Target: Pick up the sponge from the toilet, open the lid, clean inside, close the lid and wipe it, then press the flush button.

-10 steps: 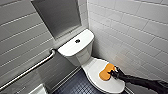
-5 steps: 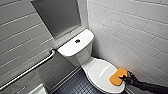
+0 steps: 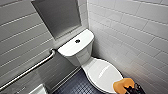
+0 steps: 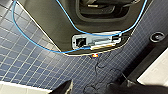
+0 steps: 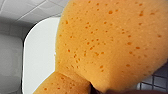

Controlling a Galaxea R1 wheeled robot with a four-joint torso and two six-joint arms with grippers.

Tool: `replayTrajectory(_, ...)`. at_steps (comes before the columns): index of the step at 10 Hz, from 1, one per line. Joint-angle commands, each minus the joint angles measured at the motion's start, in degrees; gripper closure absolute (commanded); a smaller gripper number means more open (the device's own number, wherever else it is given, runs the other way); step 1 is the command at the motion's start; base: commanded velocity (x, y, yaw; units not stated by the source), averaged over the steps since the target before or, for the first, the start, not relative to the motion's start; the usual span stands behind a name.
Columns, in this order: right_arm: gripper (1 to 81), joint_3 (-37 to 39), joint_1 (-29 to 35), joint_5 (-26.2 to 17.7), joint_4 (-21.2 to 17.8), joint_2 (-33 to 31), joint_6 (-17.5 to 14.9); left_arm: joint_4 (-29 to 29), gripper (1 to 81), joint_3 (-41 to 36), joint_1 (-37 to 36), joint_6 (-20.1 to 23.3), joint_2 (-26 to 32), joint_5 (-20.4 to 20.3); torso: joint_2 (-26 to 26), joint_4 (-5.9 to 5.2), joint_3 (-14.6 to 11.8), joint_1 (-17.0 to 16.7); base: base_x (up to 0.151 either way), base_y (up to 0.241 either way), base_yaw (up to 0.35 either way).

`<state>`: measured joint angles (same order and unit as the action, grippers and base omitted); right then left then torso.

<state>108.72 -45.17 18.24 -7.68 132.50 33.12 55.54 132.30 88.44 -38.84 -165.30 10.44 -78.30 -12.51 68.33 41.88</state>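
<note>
While the right pincer [image 3: 131, 89] grips the sponge [image 3: 122, 84], the shut lid [image 3: 103, 73] just beyond it probably wants lifting gently by its near rim.

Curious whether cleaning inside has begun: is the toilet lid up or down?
Down. The lid lies flat on the toilet, its smooth white top showing in the head view.

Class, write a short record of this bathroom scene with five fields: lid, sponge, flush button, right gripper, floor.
lid: white, closed
sponge: orange, held by the lid's front edge; contact with it unclear
flush button: dark, round, in the middle of the tank top
right gripper: shut on the sponge
floor: small dark blue tiles
</note>
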Motion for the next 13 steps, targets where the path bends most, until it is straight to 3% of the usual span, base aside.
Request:
replayTrajectory(1,81.1,-10.72,-11.03,1.09,0.38,-11.17,-0.16,0.09,1.0,-1.08,1.08,0.43,0.5,3.54,0.0,0.0,0.0,0.0,0.0,0.0,0.0)
replayTrajectory(2,81.1,-14.04,-13.59,1.89,0.73,-14.15,-0.34,0.18,1.0,-1.69,0.81,0.52,0.32,3.54,-0.02,0.0,0.0,0.0,0.0,0.0,0.0)
replayTrajectory(5,81.1,-23.44,-19.4,-0.13,7.05,-20.39,-0.43,0.18,1.0,-1.78,0.81,0.96,0.23,3.45,-0.04,0.0,0.0,0.0,0.0,0.0,0.0)
replayTrajectory(7,81.1,-34.44,-18.45,0.04,9.88,-27.25,-0.69,0.27,1.0,-1.78,0.81,1.05,-0.12,3.45,-0.06,0.0,-0.02,0.0,0.0,0.0,0.0)
replayTrajectory(8,81.1,-37.79,-14.85,-0.3,10.05,-29.54,-0.87,0.27,1.0,-1.78,0.81,1.05,-0.21,3.45,-0.06,0.0,-0.02,0.0,0.0,0.0,0.0)
replayTrajectory(10,81.1,-36.41,-2.56,-11.88,9.79,-25.87,-0.78,0.62,1.0,-1.52,0.73,1.05,-0.47,3.45,-0.09,0.0,-0.02,0.0,0.0,0.0,0.0)
replayTrajectory(13,81.1,-26.86,14.39,-30.4,9.7,-12.37,-0.34,0.53,1.0,-1.52,0.73,1.05,-0.47,3.37,-0.09,0.0,-0.02,0.0,0.0,0.0,0.0)
